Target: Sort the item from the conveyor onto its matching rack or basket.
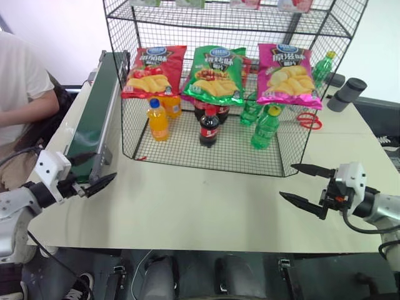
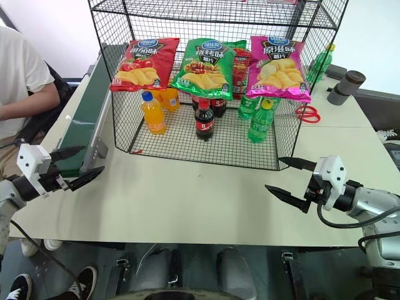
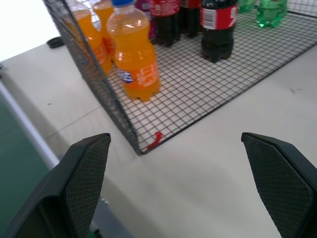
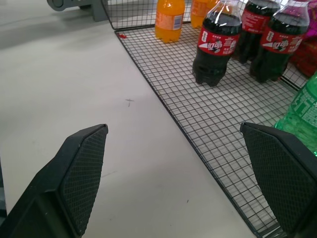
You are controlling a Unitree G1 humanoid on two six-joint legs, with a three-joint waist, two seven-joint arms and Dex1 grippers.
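Note:
A glossy green crisp bag (image 1: 215, 75) with a round blue logo leans on the middle shelf of the black wire rack (image 1: 187, 149), between a red bag (image 1: 153, 70) and a magenta bag (image 1: 287, 75). The dark-green conveyor (image 1: 94, 112) runs along the rack's left side and its belt is bare. My left gripper (image 1: 94, 172) hovers open over the table at the conveyor's near end. My right gripper (image 1: 287, 181) stands open over the table off the rack's front right corner. Nothing sits between either pair of fingers, as both the left wrist view (image 3: 174, 144) and the right wrist view (image 4: 173, 134) show.
Orange bottles (image 1: 158, 120), cola bottles (image 1: 209, 127) and green bottles (image 1: 265, 128) stand on the rack's bottom shelf. Red scissors (image 1: 309, 120) and a grey cylinder (image 1: 347, 94) lie to the rack's right. A person (image 1: 19, 94) sits beyond the conveyor at the left.

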